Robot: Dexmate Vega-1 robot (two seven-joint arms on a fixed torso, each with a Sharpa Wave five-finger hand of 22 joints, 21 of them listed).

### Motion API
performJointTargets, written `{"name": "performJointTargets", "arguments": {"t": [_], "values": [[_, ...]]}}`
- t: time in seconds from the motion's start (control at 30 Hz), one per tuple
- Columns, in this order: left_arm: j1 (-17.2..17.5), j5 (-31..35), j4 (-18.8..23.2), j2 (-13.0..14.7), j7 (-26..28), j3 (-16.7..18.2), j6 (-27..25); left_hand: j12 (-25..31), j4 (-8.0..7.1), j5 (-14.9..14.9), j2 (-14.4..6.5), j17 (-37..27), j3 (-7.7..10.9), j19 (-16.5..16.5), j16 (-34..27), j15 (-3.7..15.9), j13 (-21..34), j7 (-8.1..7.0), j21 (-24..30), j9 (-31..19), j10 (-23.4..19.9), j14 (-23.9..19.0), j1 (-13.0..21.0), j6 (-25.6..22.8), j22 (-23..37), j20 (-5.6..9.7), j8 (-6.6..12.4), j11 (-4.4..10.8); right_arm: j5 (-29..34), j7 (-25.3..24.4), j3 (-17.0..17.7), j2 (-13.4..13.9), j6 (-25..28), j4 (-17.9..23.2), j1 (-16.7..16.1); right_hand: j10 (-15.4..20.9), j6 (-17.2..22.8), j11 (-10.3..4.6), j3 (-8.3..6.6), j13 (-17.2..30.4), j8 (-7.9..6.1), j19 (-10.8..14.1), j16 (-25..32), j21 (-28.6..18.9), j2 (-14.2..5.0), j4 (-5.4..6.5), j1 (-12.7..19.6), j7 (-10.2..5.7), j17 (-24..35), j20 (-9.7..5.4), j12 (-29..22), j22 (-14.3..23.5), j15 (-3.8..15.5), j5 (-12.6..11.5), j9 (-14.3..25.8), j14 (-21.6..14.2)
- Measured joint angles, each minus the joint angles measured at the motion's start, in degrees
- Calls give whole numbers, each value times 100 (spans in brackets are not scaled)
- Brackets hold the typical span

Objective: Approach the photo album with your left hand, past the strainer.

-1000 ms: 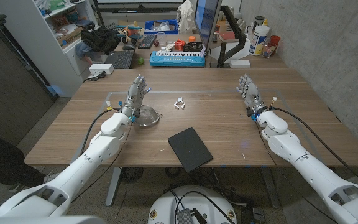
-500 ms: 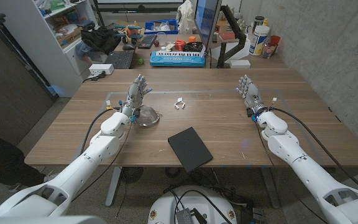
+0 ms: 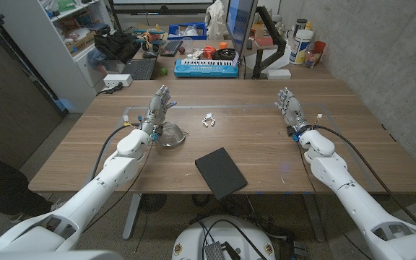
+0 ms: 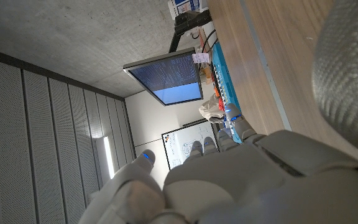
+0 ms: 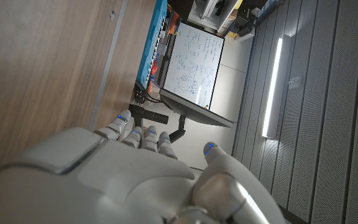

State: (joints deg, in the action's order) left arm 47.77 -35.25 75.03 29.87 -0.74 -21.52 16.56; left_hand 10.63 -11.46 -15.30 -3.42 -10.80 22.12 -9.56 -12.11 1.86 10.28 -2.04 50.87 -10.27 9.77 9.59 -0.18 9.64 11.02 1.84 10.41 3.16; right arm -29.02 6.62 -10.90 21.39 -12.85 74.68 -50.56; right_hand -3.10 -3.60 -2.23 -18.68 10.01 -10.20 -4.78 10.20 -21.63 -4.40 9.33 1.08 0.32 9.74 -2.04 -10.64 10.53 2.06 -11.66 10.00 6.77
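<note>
Your left hand hangs over the far left part of the wooden table, fingers spread and reaching away from you, holding nothing. Just beside it, on the side toward the table's middle, sits the strainer, a rounded mesh bowl; whether the heel of the hand touches its rim cannot be told from the head view. In the left wrist view the mesh bulges at the picture's edge next to the little-finger side of the palm.

The photo album, a flat dark book, lies closed near the front edge, roughly at the table's middle. From your left hand it lies back toward you and over to your right, with the strainer sitting partly between. It is turned at an angle to the table edge, its long axis running from the far left to the near right.

Your right hand stands over the far right part of the table, fingers apart and empty, well apart from the album. Your left hand looks slightly the nearer, and its path likely has to skirt the strainer's near side. A small pale object lies farther back, clear of that path.
</note>
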Motion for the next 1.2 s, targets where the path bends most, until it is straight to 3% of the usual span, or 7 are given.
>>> {"name": "performJointTargets", "arguments": {"t": [0.53,0.9,1.2], "values": [[76,234,246,122,196,-16,21,0,0,-49,0,1,0,0,-1,0,-1,-21,0,1,0,-1,0,21,-10,0,22,0,195,164,206,-145,59,46,-67,0,0,0,0,-1,0,0,22,0,0,0,0,0,0,0,0,-1,0,-23,-1,0],[114,499,430,237,357,-41,88,63,25,-49,-22,1,24,0,-43,0,-1,-229,21,1,0,-1,23,20,-10,0,84,0,264,229,289,-208,71,57,-94,1,0,0,0,-1,0,0,22,23,0,0,0,0,-1,0,0,-1,0,-23,-1,0],[127,779,546,334,486,-72,139,63,25,-49,-45,1,24,1,-43,0,-1,-290,21,2,31,-1,45,18,-9,0,84,31,287,256,322,-244,71,58,-105,1,1,1,0,-1,0,0,22,23,0,0,0,0,-1,0,0,-1,0,-23,-1,0]]}}
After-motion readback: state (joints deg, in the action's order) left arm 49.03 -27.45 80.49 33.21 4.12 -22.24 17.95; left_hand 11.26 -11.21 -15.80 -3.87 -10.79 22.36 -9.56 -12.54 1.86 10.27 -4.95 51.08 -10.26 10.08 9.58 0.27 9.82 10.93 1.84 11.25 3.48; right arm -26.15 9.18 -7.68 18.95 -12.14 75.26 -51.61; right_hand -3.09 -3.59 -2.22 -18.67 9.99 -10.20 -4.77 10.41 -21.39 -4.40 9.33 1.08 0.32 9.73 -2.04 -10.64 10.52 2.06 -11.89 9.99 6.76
